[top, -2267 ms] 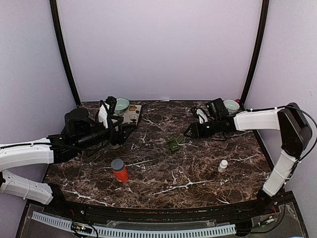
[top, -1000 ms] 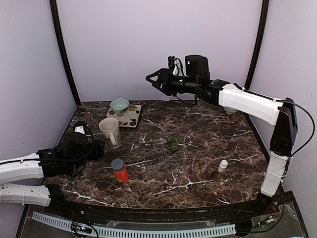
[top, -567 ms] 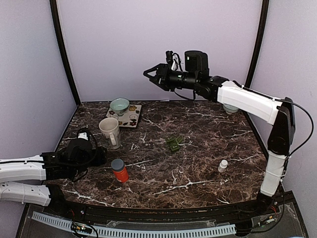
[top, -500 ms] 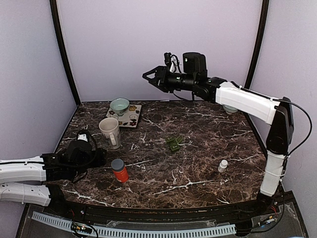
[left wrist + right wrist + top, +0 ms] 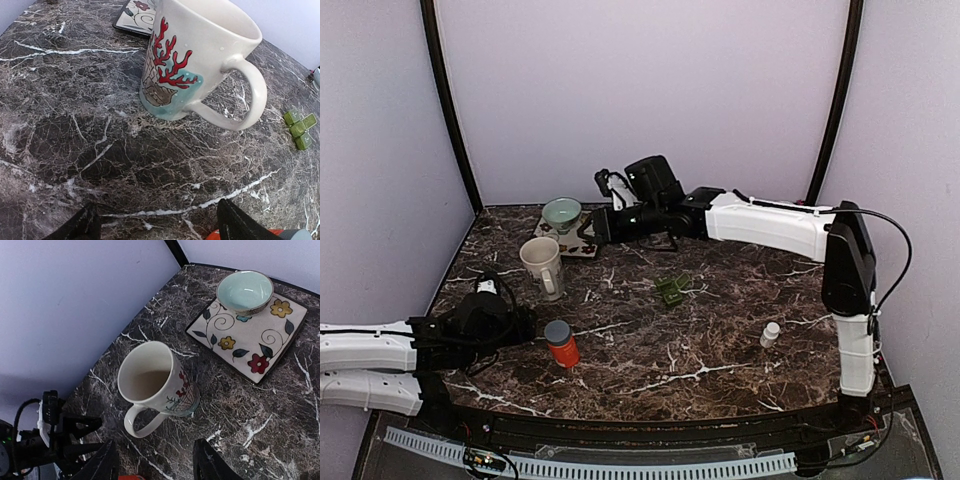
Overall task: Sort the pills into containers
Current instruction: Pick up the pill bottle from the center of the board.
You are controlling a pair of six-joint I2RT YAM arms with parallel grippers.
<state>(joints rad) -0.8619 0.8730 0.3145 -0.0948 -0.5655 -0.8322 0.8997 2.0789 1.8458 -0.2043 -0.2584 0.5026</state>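
Dark marble surface point(image 5: 720, 340); left end effector point(image 5: 155, 225) and right end effector point(image 5: 155, 462) both gape empty. Overhead alone shows the white bottle point(image 5: 771, 334).

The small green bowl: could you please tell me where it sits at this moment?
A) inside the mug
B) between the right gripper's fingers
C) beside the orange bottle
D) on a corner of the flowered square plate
D: in the right wrist view the bowl rests on the far corner of the flowered plate, well apart from the mug.
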